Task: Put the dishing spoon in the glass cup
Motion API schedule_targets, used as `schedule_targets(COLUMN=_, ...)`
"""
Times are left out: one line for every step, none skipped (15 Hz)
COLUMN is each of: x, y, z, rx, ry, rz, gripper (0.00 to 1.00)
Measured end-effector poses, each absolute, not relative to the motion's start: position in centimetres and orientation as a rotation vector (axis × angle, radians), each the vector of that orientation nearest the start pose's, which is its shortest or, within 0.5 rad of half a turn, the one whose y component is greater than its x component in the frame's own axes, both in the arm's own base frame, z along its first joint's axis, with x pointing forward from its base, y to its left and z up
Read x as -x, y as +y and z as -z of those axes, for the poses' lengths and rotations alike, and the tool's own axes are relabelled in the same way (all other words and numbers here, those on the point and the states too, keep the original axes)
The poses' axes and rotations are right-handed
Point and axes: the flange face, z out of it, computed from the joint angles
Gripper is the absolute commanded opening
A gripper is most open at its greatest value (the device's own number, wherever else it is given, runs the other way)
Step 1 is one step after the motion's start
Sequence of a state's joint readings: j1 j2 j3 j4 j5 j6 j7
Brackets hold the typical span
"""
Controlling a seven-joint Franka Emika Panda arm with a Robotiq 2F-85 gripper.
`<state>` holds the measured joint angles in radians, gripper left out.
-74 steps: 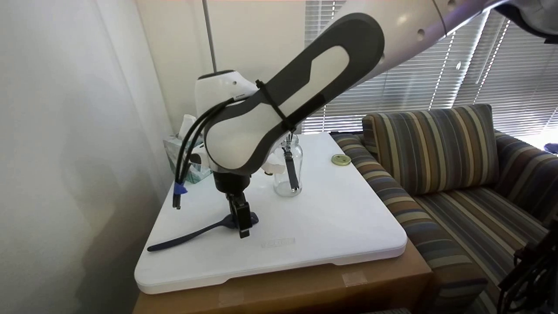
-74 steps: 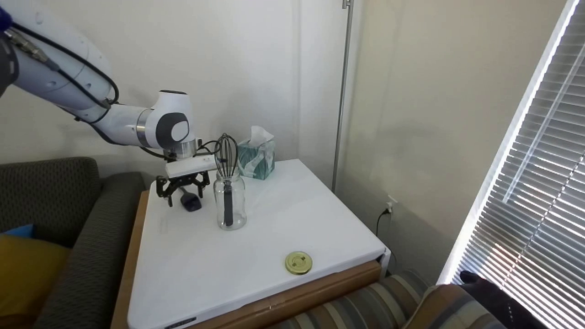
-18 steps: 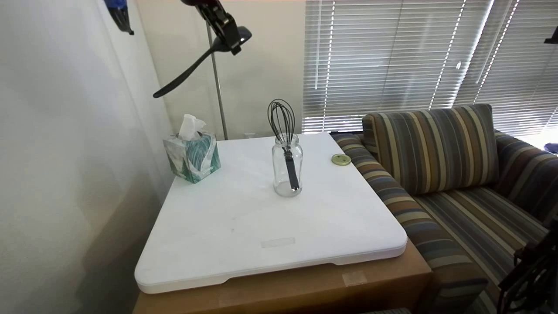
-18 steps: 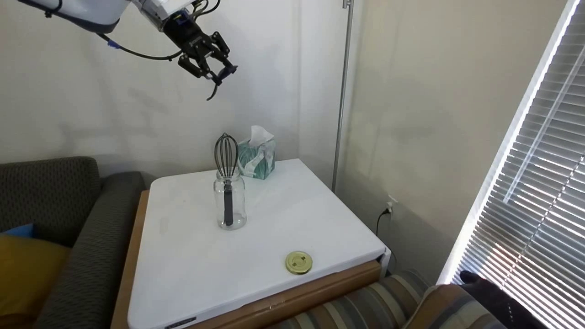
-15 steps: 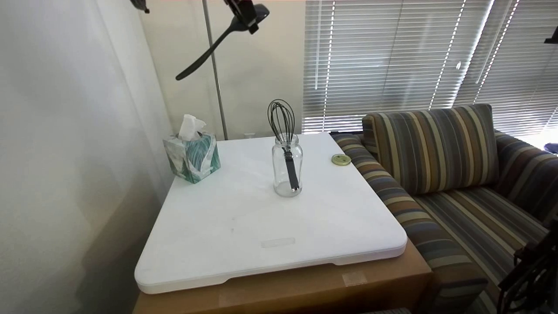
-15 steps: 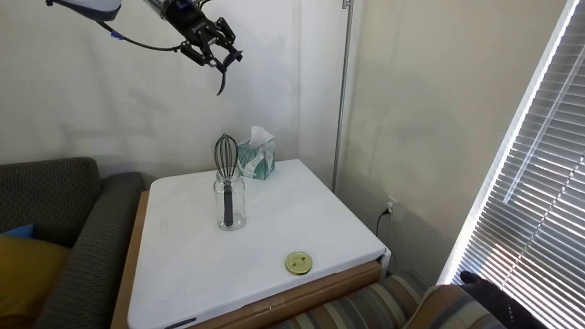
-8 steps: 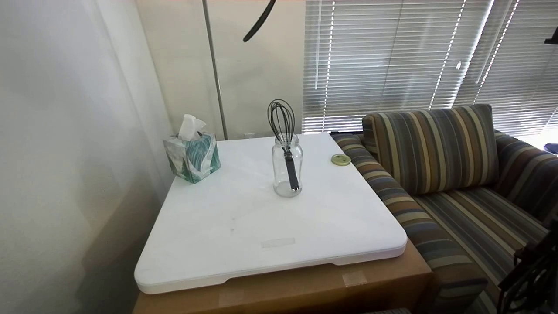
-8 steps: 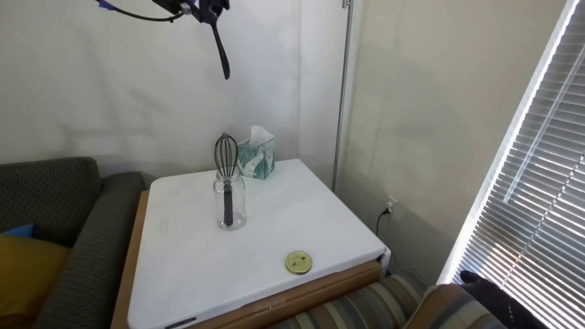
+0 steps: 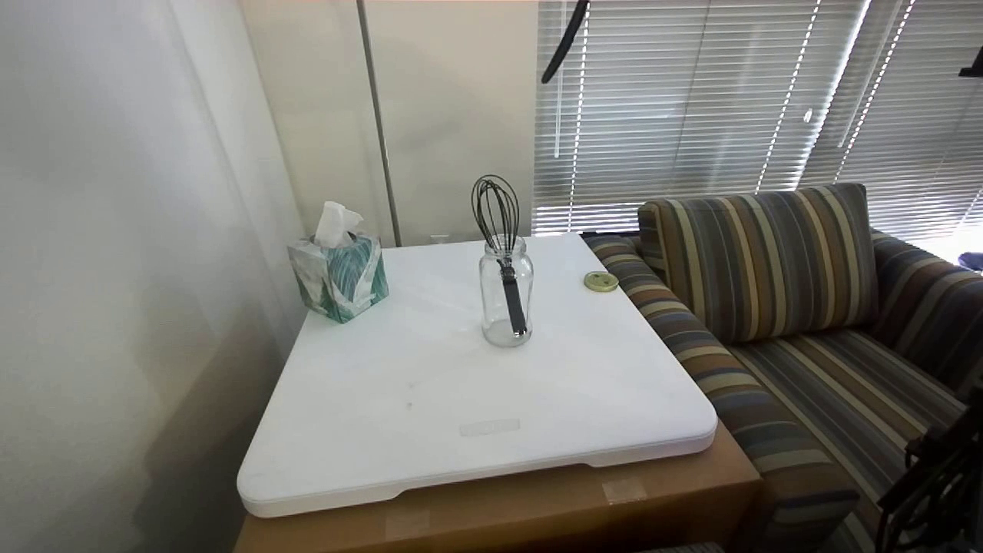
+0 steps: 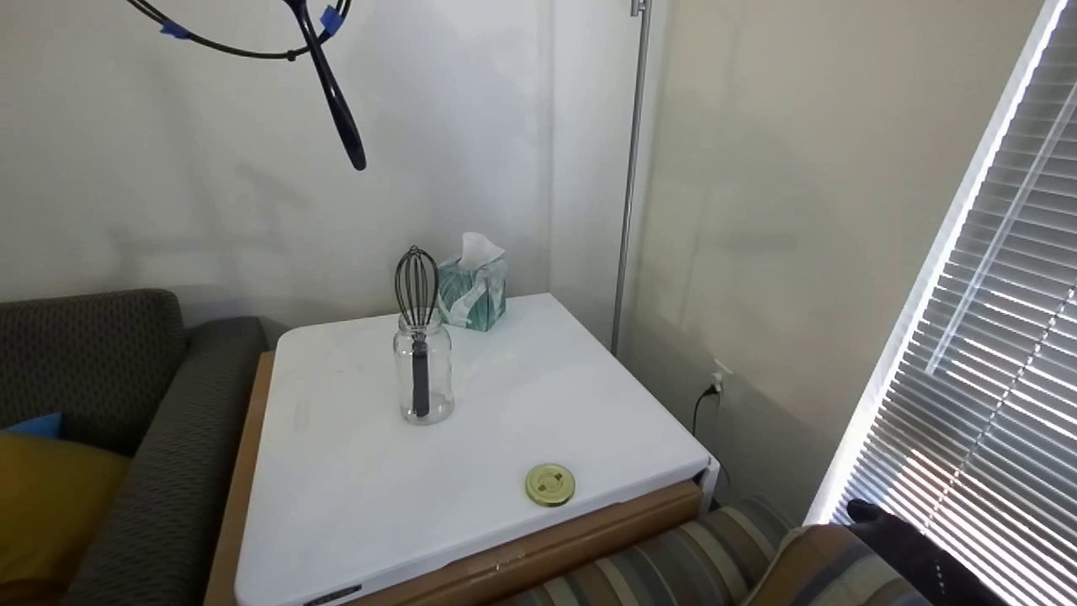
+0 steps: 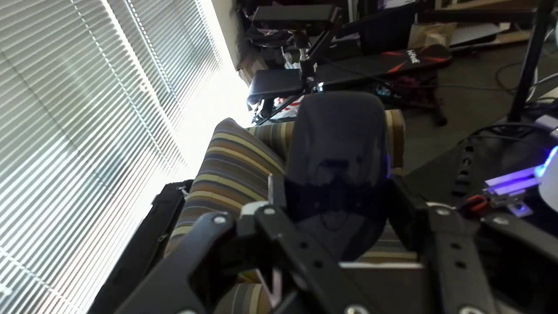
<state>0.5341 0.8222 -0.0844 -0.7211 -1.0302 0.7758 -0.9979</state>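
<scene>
The wide black bowl of the dishing spoon (image 11: 338,131) fills the space between the fingers of my gripper (image 11: 338,192) in the wrist view. The jaws are shut on the bowl's sides. In both exterior views only the spoon's handle (image 9: 566,42) shows at the top edge, slanting downward in the air; my gripper is out of frame there. The clear glass cup (image 9: 491,299) stands upright on the white table, well below the handle's tip. In an exterior view the hanging handle (image 10: 336,105) is up and to the left of the glass cup (image 10: 442,379).
A dark whisk (image 9: 512,299) leans inside the glass, its wires sticking up above the rim. A teal tissue box (image 9: 345,280) stands at the table's (image 9: 430,407) back corner. A gold lid (image 10: 550,485) lies near an edge, beside a striped armchair (image 9: 737,269).
The spoon, lying on the table about five seconds ago, is now high in the air. Over the last second the gripper rose out of both exterior views, and the handle swung to a steeper downward slant.
</scene>
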Motion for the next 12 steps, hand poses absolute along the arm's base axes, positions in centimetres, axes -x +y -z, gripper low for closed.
schedule_targets(x=-63.2, y=20.4, z=-51.0, rx=-1.847, ry=1.001, rz=1.145, gripper=0.33)
schedule_targets(x=-63.4, y=20.1, z=-50.2, rx=-1.836, ry=1.037, rz=1.182, gripper=0.33)
schedule_targets(x=-63.7, y=19.7, z=-49.2, rx=-1.825, ry=1.075, rz=1.220, gripper=0.33)
schedule_targets(x=-64.0, y=19.3, z=-48.2, rx=-1.815, ry=1.109, rz=1.256, gripper=0.33)
schedule_targets(x=-64.5, y=18.7, z=-46.9, rx=-1.805, ry=1.136, rz=1.289, gripper=0.33)
schedule_targets(x=-64.9, y=18.1, z=-45.7, rx=-1.795, ry=1.158, rz=1.316, gripper=0.33)
schedule_targets(x=-65.4, y=17.6, z=-44.4, rx=-1.785, ry=1.174, rz=1.338, gripper=0.33)
schedule_targets(x=-65.9, y=17.1, z=-43.2, rx=-1.776, ry=1.186, rz=1.351, gripper=0.33)
schedule_targets(x=-66.4, y=16.7, z=-42.0, rx=-1.766, ry=1.199, rz=1.356, gripper=0.33)
schedule_targets(x=-66.9, y=16.5, z=-40.9, rx=-1.753, ry=1.214, rz=1.353, gripper=0.33)
schedule_targets(x=-67.4, y=16.5, z=-39.7, rx=-1.737, ry=1.231, rz=1.346, gripper=0.33)
schedule_targets(x=-67.7, y=16.7, z=-38.6, rx=-1.721, ry=1.248, rz=1.340, gripper=0.33)
